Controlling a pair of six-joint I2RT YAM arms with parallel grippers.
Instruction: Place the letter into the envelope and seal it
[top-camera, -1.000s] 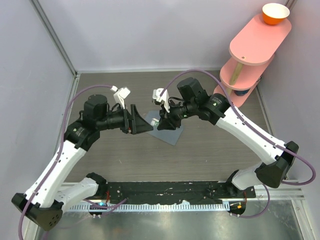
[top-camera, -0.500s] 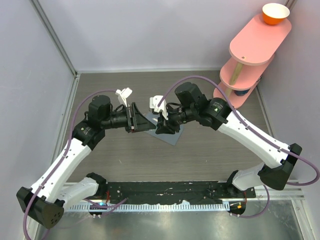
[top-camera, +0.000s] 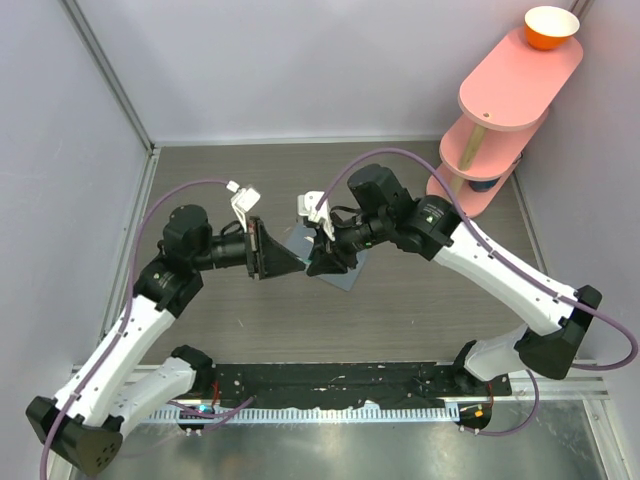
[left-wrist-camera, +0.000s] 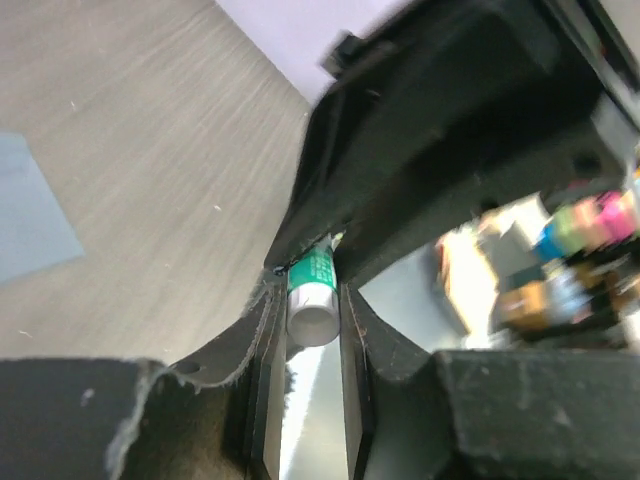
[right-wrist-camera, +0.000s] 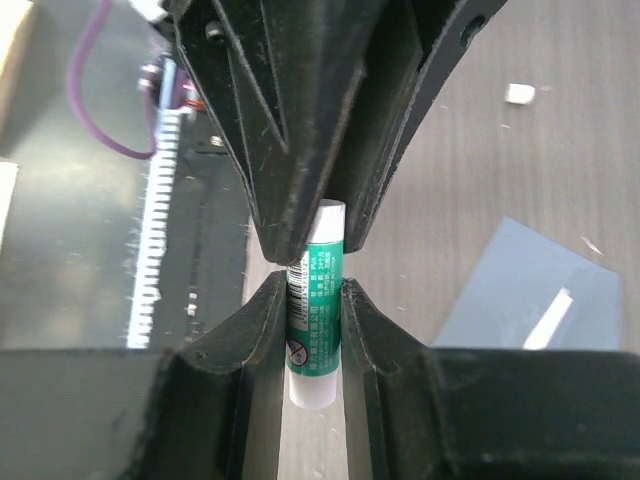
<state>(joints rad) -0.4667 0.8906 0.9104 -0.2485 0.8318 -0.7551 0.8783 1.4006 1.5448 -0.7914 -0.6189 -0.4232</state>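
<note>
So the right tool (right-wrist-camera: 305, 290) is clamped narrow on a glue stick (right-wrist-camera: 314, 315), green label with white ends, its fingers pressing the tube from both sides. The left tool (left-wrist-camera: 312, 300) comes in nose to nose from the opposite side and has its own fingers pinched on the white end of the same stick (from its wrist camera you see that white end sitting snug between the two pads). Both tools are holding the one stick, tip to tip, roughly over the middle of the worktop (top-camera: 420, 300).

The envelope (top-camera: 347, 270) isn't in either tool. It's lying flat on the worktop right under where the two tools meet, and in the top view its slate blue-grey corner pokes out below the right tool on the near-right side. From the right wrist camera it sits off to the lower right of the stick, not touching it, with a thin pale streak on it that I can't identify. I can't tell whether the flap is open or folded.

Further out there's a small white scrap (right-wrist-camera: 519, 93) on the worktop, and in the far right corner a pink tiered stand (top-camera: 505, 100) with an orange bowl (top-camera: 551, 27) on top.
</note>
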